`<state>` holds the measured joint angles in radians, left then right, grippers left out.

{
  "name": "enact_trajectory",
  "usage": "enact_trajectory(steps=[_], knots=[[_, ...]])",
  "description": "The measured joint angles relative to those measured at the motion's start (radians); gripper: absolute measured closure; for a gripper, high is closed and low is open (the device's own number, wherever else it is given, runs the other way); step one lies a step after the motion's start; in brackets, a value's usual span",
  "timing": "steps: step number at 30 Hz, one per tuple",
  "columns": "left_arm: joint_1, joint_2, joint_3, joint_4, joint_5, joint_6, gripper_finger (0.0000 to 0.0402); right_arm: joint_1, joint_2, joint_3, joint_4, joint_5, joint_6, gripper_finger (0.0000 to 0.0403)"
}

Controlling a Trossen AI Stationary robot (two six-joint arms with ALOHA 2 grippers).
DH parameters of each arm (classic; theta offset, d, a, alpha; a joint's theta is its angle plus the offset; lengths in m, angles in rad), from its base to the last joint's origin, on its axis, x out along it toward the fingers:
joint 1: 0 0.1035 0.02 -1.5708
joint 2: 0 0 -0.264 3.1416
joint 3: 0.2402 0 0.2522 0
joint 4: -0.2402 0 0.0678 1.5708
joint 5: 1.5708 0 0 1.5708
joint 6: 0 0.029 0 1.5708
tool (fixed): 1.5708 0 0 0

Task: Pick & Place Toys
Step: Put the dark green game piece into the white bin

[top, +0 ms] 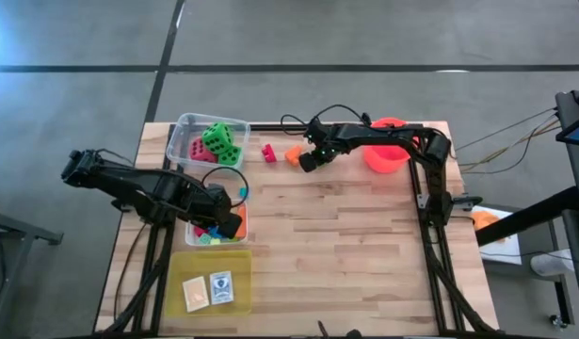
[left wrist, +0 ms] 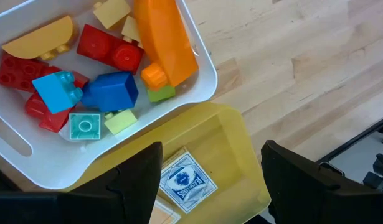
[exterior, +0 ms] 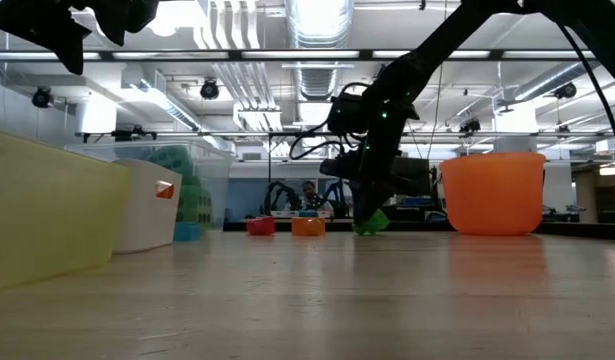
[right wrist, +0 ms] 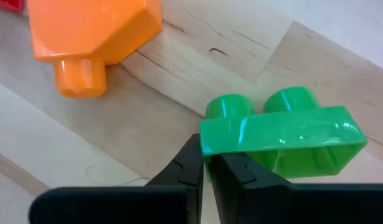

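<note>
Right fingers (right wrist: 207, 171) pinched on thin edge of green block (right wrist: 281, 140): light, rigid, glossy plastic, slip-prone; grip across flat walls safer. Left fingers (left wrist: 207, 177) apart, empty.

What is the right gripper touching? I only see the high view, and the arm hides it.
Observer: A green block sits at the tips of the right gripper, beside an orange block.
Operator: Is it grabbed?
Observer: The fingers are shut against its edge; I can't tell whether it's pinched.
Operator: Is the left gripper holding anything?
Observer: No, it's open and empty, above a blue-backed card in a yellow tub.
</note>
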<state>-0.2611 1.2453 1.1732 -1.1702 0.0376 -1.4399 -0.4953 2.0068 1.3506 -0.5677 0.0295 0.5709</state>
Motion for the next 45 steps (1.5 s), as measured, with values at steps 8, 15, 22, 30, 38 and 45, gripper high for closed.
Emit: enact_trajectory(steps=[8, 15, 22, 30, 38, 45], knots=[[0.000, 0.000, 0.000, 0.000, 0.000, 0.000, 0.0142, 0.003, -0.026, -0.003, -0.028, -0.068, -0.020, 0.0390], [0.000, 0.000, 0.000, 0.001, -0.034, 0.041, 0.0142, 0.040, -0.118, -0.005, -0.081, -0.175, -0.112, 0.0390], [-0.002, 0.000, 0.000, 0.035, -0.180, 0.136, 0.0142, 0.111, -0.258, -0.005, -0.108, -0.295, -0.125, 0.0390], [-0.067, 0.000, 0.000, 0.289, -0.623, 0.466, 0.0142, 0.205, -0.445, -0.004, -0.020, -0.416, -0.034, 0.0390], [-0.079, 0.010, 0.000, 0.624, -0.741, 1.024, 0.0142, 0.312, -0.590, -0.005, 0.227, -0.462, 0.138, 0.0390], [-0.077, 0.010, 0.000, 0.849, -0.711, 1.380, 0.0150, 0.384, -0.624, -0.005, 0.382, -0.487, 0.262, 0.0390]])
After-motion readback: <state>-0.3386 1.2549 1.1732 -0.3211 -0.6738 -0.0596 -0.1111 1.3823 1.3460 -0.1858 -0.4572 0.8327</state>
